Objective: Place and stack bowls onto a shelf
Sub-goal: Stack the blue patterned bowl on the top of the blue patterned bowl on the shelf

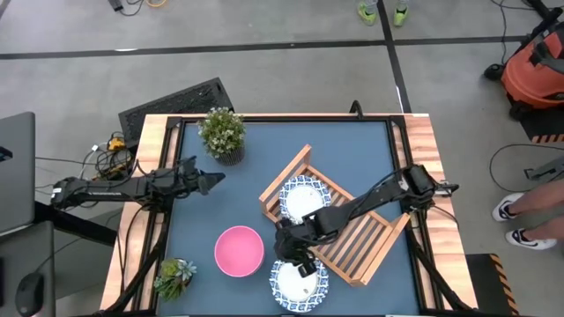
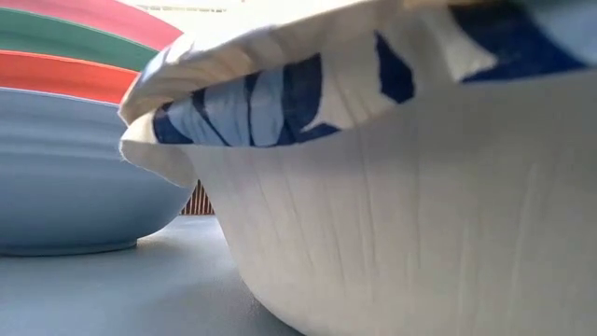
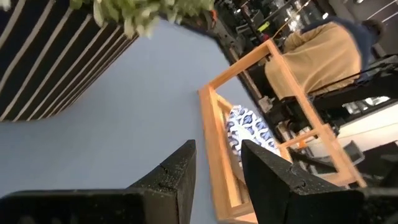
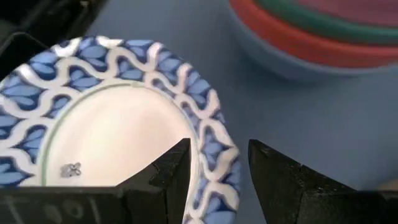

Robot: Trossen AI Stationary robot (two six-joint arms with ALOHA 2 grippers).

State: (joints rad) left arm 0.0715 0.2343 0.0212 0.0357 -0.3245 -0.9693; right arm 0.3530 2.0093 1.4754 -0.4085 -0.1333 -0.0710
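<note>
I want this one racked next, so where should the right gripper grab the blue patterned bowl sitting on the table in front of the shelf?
Probably the rim: the blue patterned bowl sits upright, and the right gripper, open, already straddles its thin flared edge from above.

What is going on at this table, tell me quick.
The right gripper hangs open over the rim of a white bowl with a blue patterned rim on the blue table, beside a stack of plain bowls with a pink one on top. Another blue-patterned bowl already sits in the light-wood slatted shelf. The left gripper waits open near the potted green plant.
</note>
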